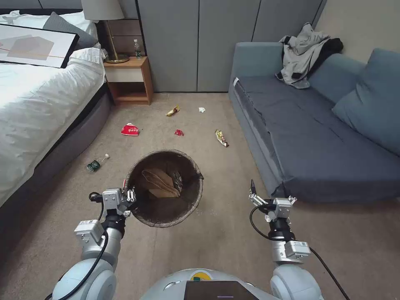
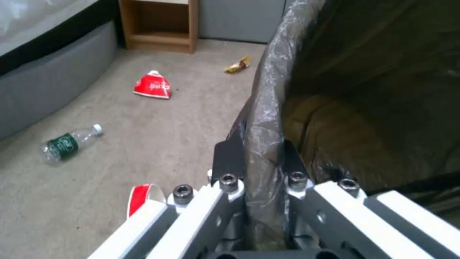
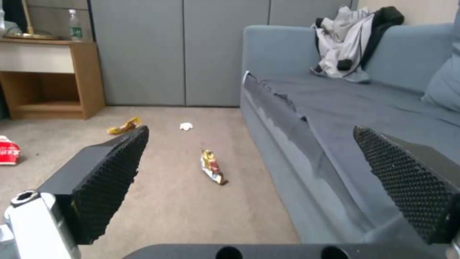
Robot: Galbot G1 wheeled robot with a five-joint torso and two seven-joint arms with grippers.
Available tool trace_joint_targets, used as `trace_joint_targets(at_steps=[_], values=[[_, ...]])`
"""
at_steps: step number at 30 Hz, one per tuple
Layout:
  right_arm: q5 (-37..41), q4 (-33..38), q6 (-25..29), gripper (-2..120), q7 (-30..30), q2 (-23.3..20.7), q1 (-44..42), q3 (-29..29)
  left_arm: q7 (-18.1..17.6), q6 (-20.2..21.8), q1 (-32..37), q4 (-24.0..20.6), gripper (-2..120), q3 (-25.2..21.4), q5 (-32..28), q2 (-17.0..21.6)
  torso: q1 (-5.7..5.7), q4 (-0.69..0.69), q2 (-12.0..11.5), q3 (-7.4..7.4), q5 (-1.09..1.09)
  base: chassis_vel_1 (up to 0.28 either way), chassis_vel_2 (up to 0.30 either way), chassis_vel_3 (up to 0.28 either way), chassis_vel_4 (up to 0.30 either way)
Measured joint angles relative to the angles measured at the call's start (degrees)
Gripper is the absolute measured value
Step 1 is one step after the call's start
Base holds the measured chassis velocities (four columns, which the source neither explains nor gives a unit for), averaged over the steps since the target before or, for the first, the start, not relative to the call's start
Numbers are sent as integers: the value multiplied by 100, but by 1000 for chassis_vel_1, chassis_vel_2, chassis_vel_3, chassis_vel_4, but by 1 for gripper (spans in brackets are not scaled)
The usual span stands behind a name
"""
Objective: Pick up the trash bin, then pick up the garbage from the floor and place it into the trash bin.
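Left gripper (image 1: 132, 196), at 7 o'clock nearest the robot's chest: fingers (image 2: 229, 158) pinched narrow on the bag-covered rim of the trash bin (image 1: 189, 204), one inside and one outside, bin at centre holding tan paper. Right gripper (image 1: 273, 196), at 5 o'clock beside the sofa (image 1: 316, 137): fingers (image 3: 113, 180) spread wide, nothing between them. Garbage on the carpet beyond the bin: bottle (image 1: 97, 163) at 10 o'clock by the bed (image 1: 37, 108), red cup (image 1: 130, 130) at 11, red wrapper (image 1: 178, 132), gold wrapper (image 1: 172, 111) and tissue (image 1: 202, 109) around 12, second wrapper (image 1: 221, 138) at 1.
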Motion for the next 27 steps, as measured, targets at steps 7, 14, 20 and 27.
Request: trace_joint_targets(at_steps=[7,14,20,27], values=[[-4,0,4,100,-3,10,1,-1,1,-22,-2,0,2,-1,3,-4,0,-2,0,0,0,-84,85,96,-85],[-7,-8,5,100,-12,14,7,-9,1,-24,-4,3,2,-6,4,-7,0,-1,0,0,0,-111,115,115,-118],[-7,-20,15,100,-10,20,12,-12,2,-26,-4,10,2,-8,4,-6,0,-1,0,0,0,-104,115,124,-116],[-5,-31,30,100,-9,18,11,-12,6,-31,-3,20,2,0,11,-11,0,-1,0,0,0,-128,119,118,-130]])
